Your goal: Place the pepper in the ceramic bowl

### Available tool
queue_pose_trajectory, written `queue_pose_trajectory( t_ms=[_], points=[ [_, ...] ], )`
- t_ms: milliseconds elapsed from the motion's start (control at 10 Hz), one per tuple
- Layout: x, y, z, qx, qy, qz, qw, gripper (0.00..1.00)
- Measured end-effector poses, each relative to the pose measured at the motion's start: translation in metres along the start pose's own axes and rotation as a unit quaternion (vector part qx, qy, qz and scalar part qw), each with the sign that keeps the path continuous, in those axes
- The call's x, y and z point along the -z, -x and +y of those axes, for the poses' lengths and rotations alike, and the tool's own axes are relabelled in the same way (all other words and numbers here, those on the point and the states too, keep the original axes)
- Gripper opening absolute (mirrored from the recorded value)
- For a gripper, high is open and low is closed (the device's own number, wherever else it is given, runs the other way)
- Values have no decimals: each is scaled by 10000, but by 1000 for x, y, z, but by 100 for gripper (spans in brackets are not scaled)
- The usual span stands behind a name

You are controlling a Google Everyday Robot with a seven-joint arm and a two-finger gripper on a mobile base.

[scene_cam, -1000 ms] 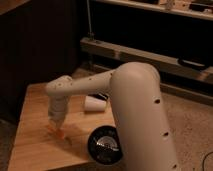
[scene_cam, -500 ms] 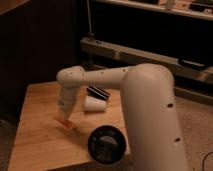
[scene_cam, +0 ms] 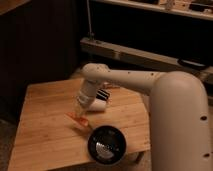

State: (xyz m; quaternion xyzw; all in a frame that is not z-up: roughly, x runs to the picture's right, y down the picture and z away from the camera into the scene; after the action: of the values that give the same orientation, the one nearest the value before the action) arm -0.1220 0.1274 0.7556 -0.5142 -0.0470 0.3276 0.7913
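Observation:
The orange pepper point(scene_cam: 78, 119) hangs slanted just under my gripper point(scene_cam: 81, 111), a little above the wooden table point(scene_cam: 45, 125). The gripper is at the end of my white arm, near the table's middle, and holds the pepper. The black glossy ceramic bowl point(scene_cam: 106, 144) sits on the table's front right, to the lower right of the pepper, with shiny rings inside. The pepper is to the left of the bowl's rim, not over it.
A white cup point(scene_cam: 98, 105) lies on its side just behind the gripper. A small black-and-white object point(scene_cam: 102, 94) sits beside it. My bulky white arm point(scene_cam: 175, 115) covers the right side. Dark shelving point(scene_cam: 150, 50) stands behind the table.
My gripper has moved right and toward the bowl with the pepper in it, lifting it off the table's left-middle. The bowl and cup have stayed put.

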Motion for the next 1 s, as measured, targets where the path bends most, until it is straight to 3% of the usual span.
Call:
queue_pose_trajectory(
  t_ms=[200, 600, 900, 1000],
  points=[
    [13, -29, -7, -14, 122, -41, 9999, 5],
    [38, -100, -4, 106, 294, 107, 9995, 5],
    [42, -154, 11, 143, 447, 242, 9986, 6],
    [42, -167, 15, 165, 521, 277, 9981, 11]
  ],
)
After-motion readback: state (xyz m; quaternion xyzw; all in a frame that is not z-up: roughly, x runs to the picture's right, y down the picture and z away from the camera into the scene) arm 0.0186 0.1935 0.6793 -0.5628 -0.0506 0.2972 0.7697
